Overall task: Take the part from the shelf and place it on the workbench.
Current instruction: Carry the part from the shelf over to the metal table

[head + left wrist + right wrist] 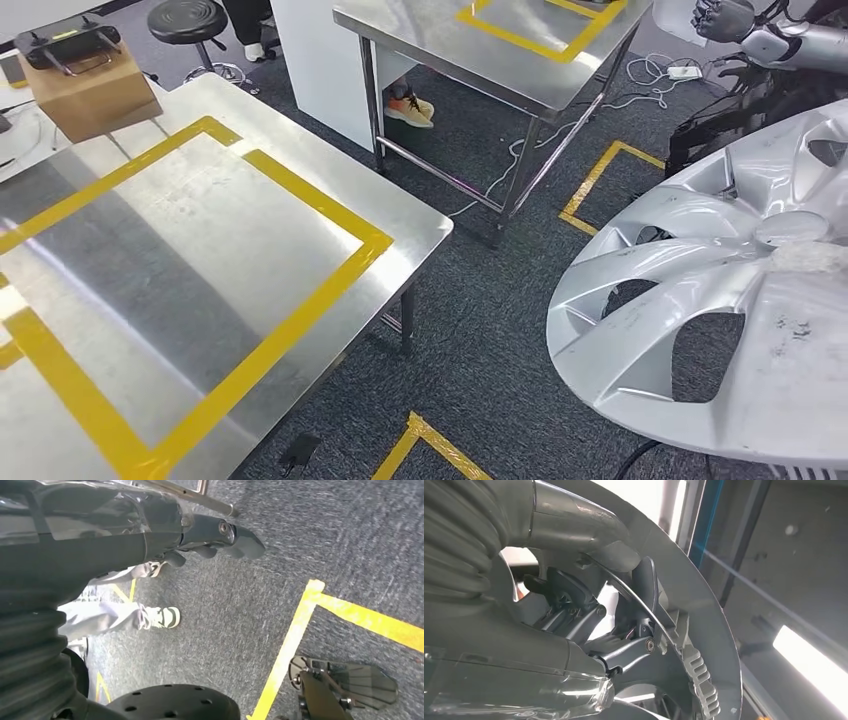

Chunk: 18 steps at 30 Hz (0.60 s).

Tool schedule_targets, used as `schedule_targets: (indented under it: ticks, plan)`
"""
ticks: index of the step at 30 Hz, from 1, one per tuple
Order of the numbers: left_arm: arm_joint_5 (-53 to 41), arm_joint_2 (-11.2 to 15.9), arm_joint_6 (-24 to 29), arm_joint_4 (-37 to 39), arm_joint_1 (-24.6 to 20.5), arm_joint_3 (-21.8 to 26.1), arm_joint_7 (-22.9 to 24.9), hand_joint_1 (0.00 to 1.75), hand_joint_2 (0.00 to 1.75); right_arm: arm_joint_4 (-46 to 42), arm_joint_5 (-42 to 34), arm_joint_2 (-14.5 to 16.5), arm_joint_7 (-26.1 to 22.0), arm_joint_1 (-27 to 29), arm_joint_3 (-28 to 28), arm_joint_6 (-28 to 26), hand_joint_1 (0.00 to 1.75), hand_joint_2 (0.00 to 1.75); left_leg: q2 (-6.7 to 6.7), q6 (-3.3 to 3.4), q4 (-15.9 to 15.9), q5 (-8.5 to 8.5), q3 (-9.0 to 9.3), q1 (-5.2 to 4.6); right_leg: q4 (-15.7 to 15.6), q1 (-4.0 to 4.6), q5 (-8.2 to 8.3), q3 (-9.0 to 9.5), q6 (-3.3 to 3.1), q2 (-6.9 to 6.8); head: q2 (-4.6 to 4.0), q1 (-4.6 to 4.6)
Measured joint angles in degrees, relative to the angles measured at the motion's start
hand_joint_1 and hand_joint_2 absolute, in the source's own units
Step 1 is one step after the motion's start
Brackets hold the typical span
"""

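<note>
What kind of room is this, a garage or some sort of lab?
Most likely a robot test lab or workshop: steel workbenches marked with yellow tape, taped squares on grey carpet, and a silver wheel cover held in the robot's right hand.

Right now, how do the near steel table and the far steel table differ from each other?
The near table lies close on the left of the head view, while the far table stands further off, at the top. The near table carries a cardboard box at its far end; the far table's visible top has no such box. A shoe shows under the far table, not under the near one. Both are bare steel with a yellow tape rectangle on top.
</note>
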Motion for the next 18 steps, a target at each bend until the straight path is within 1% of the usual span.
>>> schedule_targets:
  ticks: [1, 2, 3, 4, 5, 6, 7, 8, 9, 10, 11, 12, 13, 14, 15, 16, 17, 18]
  plan:
    - [-0.01, 0.02, -0.02, -0.01, -0.02, -0.01, 0.0, 0.0, 1.75, 0.07, -0.33, 0.01, -0.18, 0.06, -0.01, 0.16, 1.75, 1.75, -0.68, 0.0, 0.0, 0.04, 0.06, -0.05, -3.5, 0.1, 2.34, 1.53, -0.47, 0.68, 0.0, 0.0]
    - [-0.01, -0.01, -0.04, -0.02, -0.07, -0.02, 0.0, 0.0, 1.75, 0.1, -0.54, 0.0, -0.32, 0.08, -0.02, 0.28, 1.75, 1.75, -1.3, -0.05, -0.03, 0.14, 0.06, -0.04, -7.5, 0.17, 4.28, 3.28, -0.98, 2.19, 0.0, -0.02]
    - [-0.02, -0.03, -0.07, -0.04, -0.16, -0.02, 0.0, 0.0, 1.75, 0.13, -0.66, 0.0, -0.45, 0.14, -0.04, 0.38, 1.75, 1.75, -2.02, -0.2, -0.05, 0.29, -0.05, 0.01, -10.86, 0.25, 5.7, 4.71, -1.37, 3.59, 0.0, -0.05]
    - [-0.03, -0.07, -0.1, -0.07, -0.23, -0.03, 0.0, 0.0, 1.75, 0.13, -0.73, -0.01, -0.55, 0.19, -0.06, 0.48, 1.75, 1.75, -2.68, -0.46, -0.09, 0.5, -0.27, 0.15, -13.06, 0.33, 6.36, 5.63, -1.66, 4.63, 0.0, -0.07]
    - [-0.03, -0.11, -0.12, -0.11, -0.28, -0.05, 0.0, 0.0, 1.75, 0.13, -0.79, -0.01, -0.62, 0.26, -0.08, 0.56, 1.75, 1.75, -3.41, -0.8, -0.16, 0.76, -0.55, 0.33, -14.0, 0.41, 6.35, 6.01, -1.85, 5.11, 0.0, -0.08]
    - [-0.04, -0.14, -0.13, -0.15, -0.3, -0.09, 0.0, 0.0, 1.75, 0.13, -0.87, -0.01, -0.65, 0.32, -0.1, 0.64, 1.75, 1.75, -4.2, -1.2, -0.28, 1.05, -0.81, 0.48, -14.41, 0.53, 6.4, 6.13, -1.95, 4.55, 0.0, -0.07]
    - [-0.04, -0.14, -0.13, -0.18, -0.28, -0.15, 0.0, 0.0, 1.75, 0.14, -0.97, -0.01, -0.69, 0.33, -0.11, 0.77, 1.75, 1.75, -4.65, -1.56, -0.41, 1.24, -1.04, 0.54, -14.96, 0.51, 6.45, 6.3, -2.05, 3.78, 0.0, -0.04]
    - [-0.04, -0.13, -0.13, -0.19, -0.22, -0.28, 0.01, 0.0, 1.75, 0.18, -1.17, 0.03, -0.72, 0.37, -0.1, 0.93, 1.75, 1.75, -3.8, -1.83, -0.34, 1.09, -1.27, 0.41, -15.69, 0.45, 6.66, 6.58, -2.13, 2.95, 0.0, -0.05]
    - [-0.05, -0.08, -0.13, -0.19, -0.19, -0.46, 0.01, 0.0, 1.75, 0.25, -1.38, 0.09, -0.81, 0.42, -0.1, 1.17, 1.75, 1.75, -2.35, -2.06, 0.4, 0.34, -1.75, 0.28, -16.43, 0.35, 6.94, 6.83, -2.23, 2.16, 0.0, -0.07]
    - [-0.06, -0.02, -0.13, -0.19, -0.16, -0.67, 0.01, 0.0, 1.75, 0.34, -1.6, 0.15, -0.92, 0.49, -0.1, 1.47, 1.75, 1.75, -0.62, -2.22, 2.2, -1.06, -2.65, 0.16, -16.98, 0.25, 7.21, 6.98, -2.28, 1.36, 0.0, -0.09]
    - [-0.07, 0.01, -0.14, -0.19, -0.13, -0.87, 0.01, 0.0, 1.75, 0.46, -1.86, 0.21, -1.02, 0.59, -0.09, 1.81, 1.75, 1.75, 1.0, -2.38, 5.16, -2.92, -3.99, 0.11, -17.15, 0.27, 7.36, 7.02, -2.36, 0.63, 0.0, -0.12]
    - [-0.08, 0.03, -0.15, -0.19, -0.13, -0.98, 0.0, 0.0, 1.75, 0.6, -2.07, 0.29, -1.12, 0.7, -0.08, 2.21, 1.75, 1.75, 1.45, -2.58, 8.82, -4.74, -5.66, 0.17, -17.11, 0.27, 7.36, 6.92, -2.44, -0.12, 0.0, -0.14]
    - [-0.09, 0.03, -0.17, -0.19, -0.12, -1.04, 0.0, 0.0, 1.75, 0.77, -2.33, 0.36, -1.16, 0.78, -0.05, 2.67, 1.75, 1.75, 1.51, -2.78, 11.96, -5.86, -7.06, 0.21, -16.98, 0.27, 7.31, 6.83, -2.43, -0.89, 0.0, -0.15]
    - [-0.09, 0.03, -0.2, -0.19, -0.12, -1.07, 0.0, 0.0, 1.75, 0.98, -2.59, 0.44, -1.17, 0.85, -0.01, 3.16, 1.75, 1.75, 1.51, -2.96, 13.58, -5.95, -7.74, 0.24, -16.83, 0.26, 7.22, 6.76, -2.42, -1.68, 0.0, -0.16]
    - [-0.1, 0.04, -0.21, -0.19, -0.11, -1.08, 0.0, 0.0, 1.75, 1.2, -2.77, 0.52, -1.18, 0.87, 0.04, 3.62, 1.75, 1.75, 1.65, -3.11, 13.08, -4.98, -7.34, 0.25, -16.66, 0.24, 7.09, 6.73, -2.34, -2.42, 0.0, -0.16]
    - [-0.12, 0.07, -0.22, -0.18, -0.11, -1.08, 0.0, 0.0, 1.75, 1.42, -2.95, 0.57, -1.18, 0.87, 0.08, 4.04, 1.75, 1.75, 2.17, -3.19, 10.46, -3.2, -5.82, 0.25, -16.42, 0.21, 6.88, 6.75, -2.18, -3.08, 0.0, -0.16]
    - [-0.13, 0.09, -0.23, -0.19, -0.12, -1.09, 0.0, 0.0, 1.75, 1.63, -3.1, 0.63, -1.18, 0.82, 0.1, 4.41, 1.75, 1.75, 3.94, -3.23, 6.8, -1.64, -3.82, 0.11, -16.1, 0.21, 6.59, 6.78, -1.93, -3.67, 0.0, -0.16]
    - [-0.14, 0.11, -0.24, -0.19, -0.16, -1.09, 0.0, 0.0, 1.75, 1.82, -3.23, 0.73, -1.18, 0.75, 0.1, 4.71, 1.75, 1.75, 5.63, -3.02, 3.53, -0.52, -2.06, -0.1, -15.64, 0.36, 6.23, 6.74, -1.61, -4.19, 0.0, -0.17]
